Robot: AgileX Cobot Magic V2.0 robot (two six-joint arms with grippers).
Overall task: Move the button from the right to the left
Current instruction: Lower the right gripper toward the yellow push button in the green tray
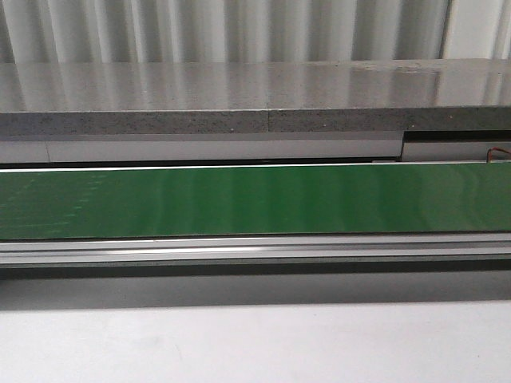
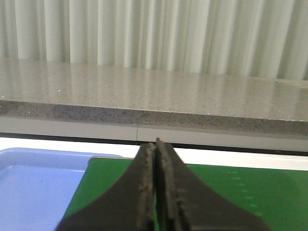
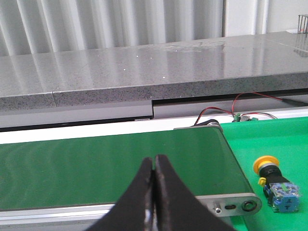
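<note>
Lying on its side at the lower right of the right wrist view, the button (image 3: 274, 181) rests on a green surface (image 3: 279, 139) just beyond the end of the green conveyor belt (image 3: 110, 163), its orange-yellow cap toward the belt and its blue-grey block showing a small green mark too small to read. Both pincers are pressed together with nothing between them: the right gripper (image 3: 154, 166) hangs over the belt well apart from the button, and the left gripper (image 2: 157, 149) sits over the belt beside a light blue tray (image 2: 33, 183), whose visible part holds nothing.
</note>
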